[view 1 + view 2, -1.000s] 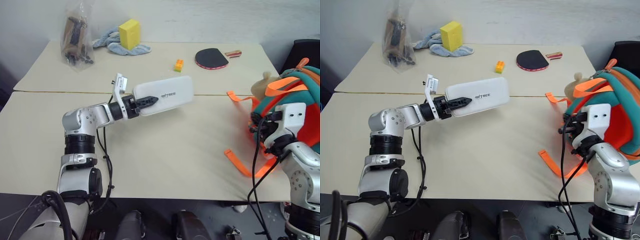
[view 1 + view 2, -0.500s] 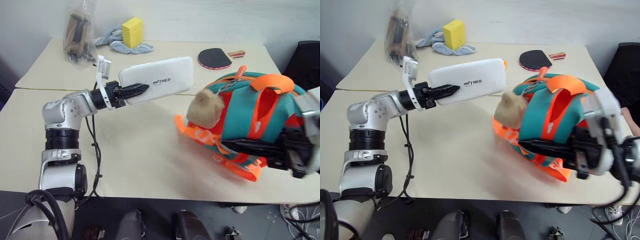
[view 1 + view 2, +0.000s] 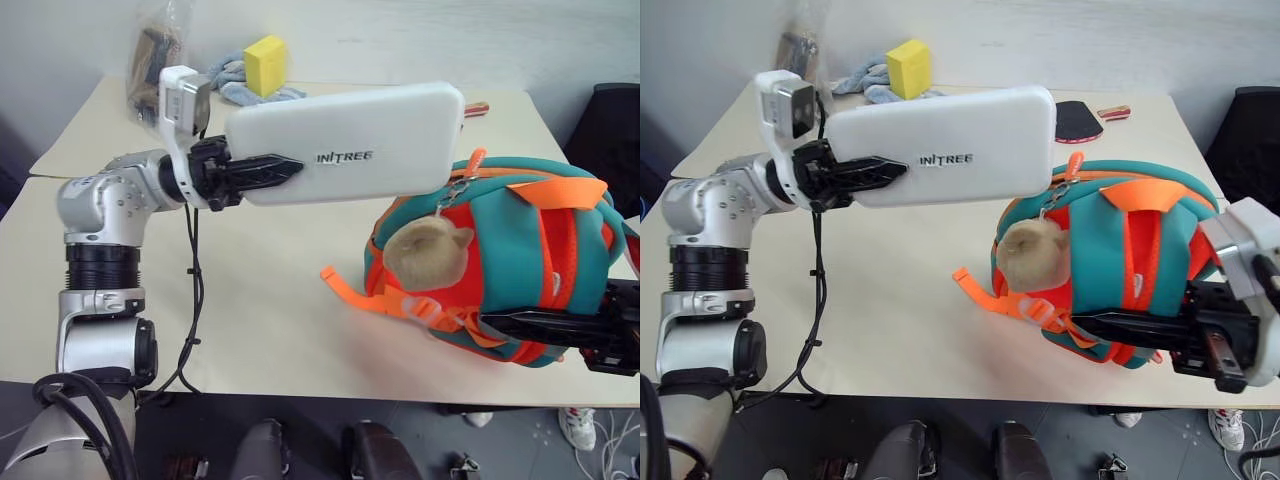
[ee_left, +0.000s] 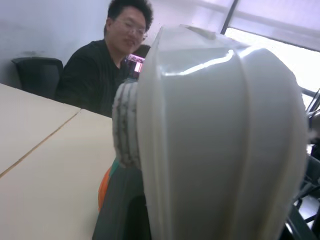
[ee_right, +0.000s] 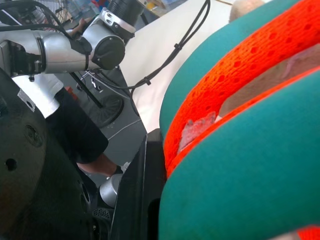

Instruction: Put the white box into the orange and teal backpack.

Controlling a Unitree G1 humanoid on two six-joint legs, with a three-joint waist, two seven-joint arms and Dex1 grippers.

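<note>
White, stiff and light by the look of it, the box (image 3: pixel 345 157) was clamped at its left end by the left tool (image 3: pixel 262 172); the right tool (image 3: pixel 1140 327), shut, gripped the soft backpack (image 3: pixel 1115 270) low on its near side.

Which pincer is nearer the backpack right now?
Right. The right pincer grips the orange and teal backpack at its lower edge; the left pincer holds the white box above the table, apart from it.

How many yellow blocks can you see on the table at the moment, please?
1: a yellow sponge block sits on the blue cloth at the far edge of the table. The white box may hide others.
</note>
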